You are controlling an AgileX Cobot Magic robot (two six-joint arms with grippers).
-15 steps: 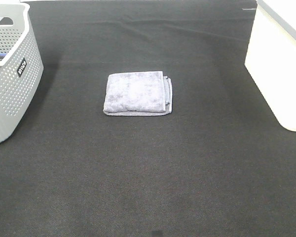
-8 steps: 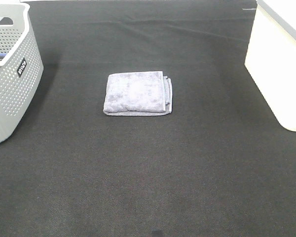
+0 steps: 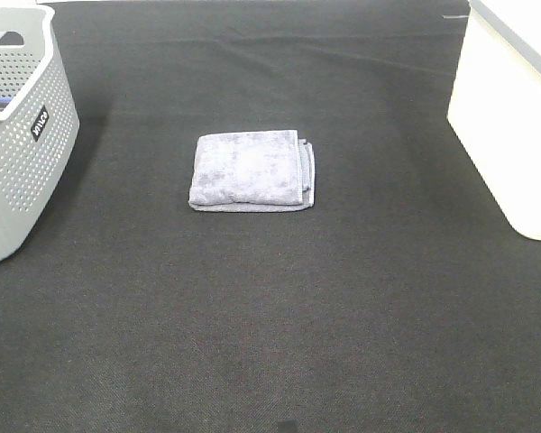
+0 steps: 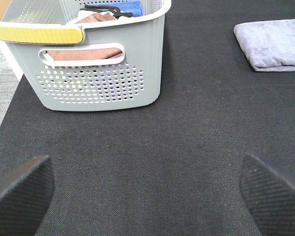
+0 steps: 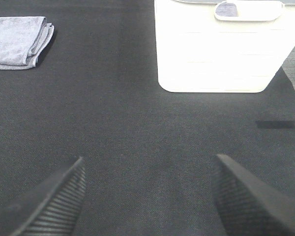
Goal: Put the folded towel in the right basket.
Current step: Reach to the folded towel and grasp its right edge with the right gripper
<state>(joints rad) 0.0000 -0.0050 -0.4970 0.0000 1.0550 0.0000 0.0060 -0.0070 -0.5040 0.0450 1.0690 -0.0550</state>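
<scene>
A folded grey towel (image 3: 252, 170) lies flat on the black mat in the middle of the table. It also shows in the left wrist view (image 4: 273, 44) and in the right wrist view (image 5: 18, 41). The right basket (image 3: 514, 108) is white and stands at the right edge; the right wrist view shows its side wall (image 5: 219, 49). My left gripper (image 4: 145, 191) is open and empty, far from the towel. My right gripper (image 5: 147, 196) is open and empty, short of the white basket. Neither arm shows in the exterior high view.
A grey perforated basket (image 3: 18, 135) stands at the left edge; in the left wrist view (image 4: 98, 73) it holds a brown cloth, a blue item and a black item. The black mat (image 3: 270, 316) covers the table.
</scene>
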